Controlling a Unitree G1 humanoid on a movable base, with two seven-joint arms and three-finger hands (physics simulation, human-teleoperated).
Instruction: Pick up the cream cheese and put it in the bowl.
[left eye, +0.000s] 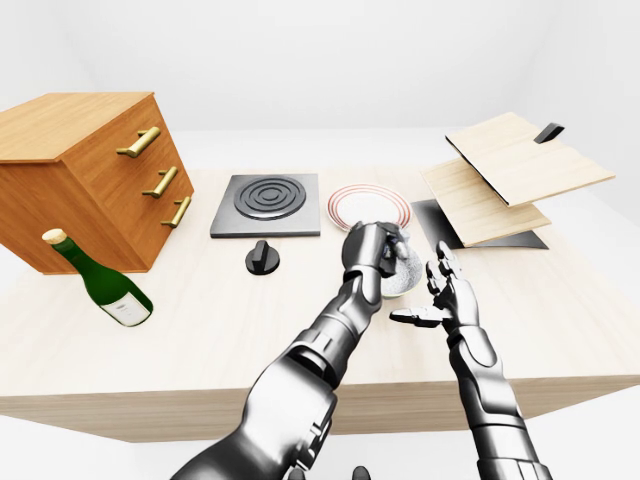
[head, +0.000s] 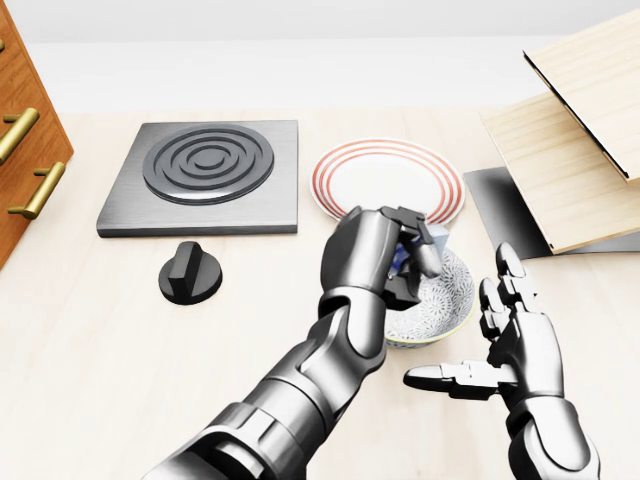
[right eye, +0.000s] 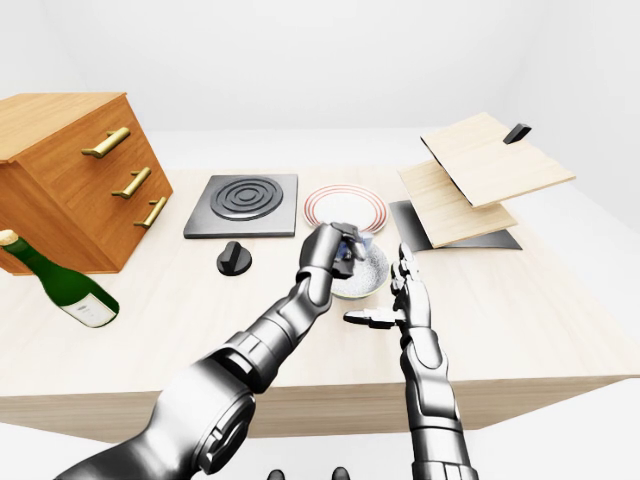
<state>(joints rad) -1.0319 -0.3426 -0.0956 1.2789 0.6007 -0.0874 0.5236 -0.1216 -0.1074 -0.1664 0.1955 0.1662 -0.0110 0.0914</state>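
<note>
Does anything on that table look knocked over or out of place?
The green glass bottle stands upright beside the wooden drawer cabinet at the left-eye view's left. The pale wooden boards on the right are stacked unevenly, tilted.

Head view: close, looking steeply down, stove plate (head: 205, 170) upper left.
Eye views: wider, shallower, facing across the table (left eye: 200, 330).
Shared: stove plate, both arms.

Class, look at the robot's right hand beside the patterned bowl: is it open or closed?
Open. The silver right hand has its fingers spread and its thumb out, beside the blue-patterned bowl, holding nothing.
</note>
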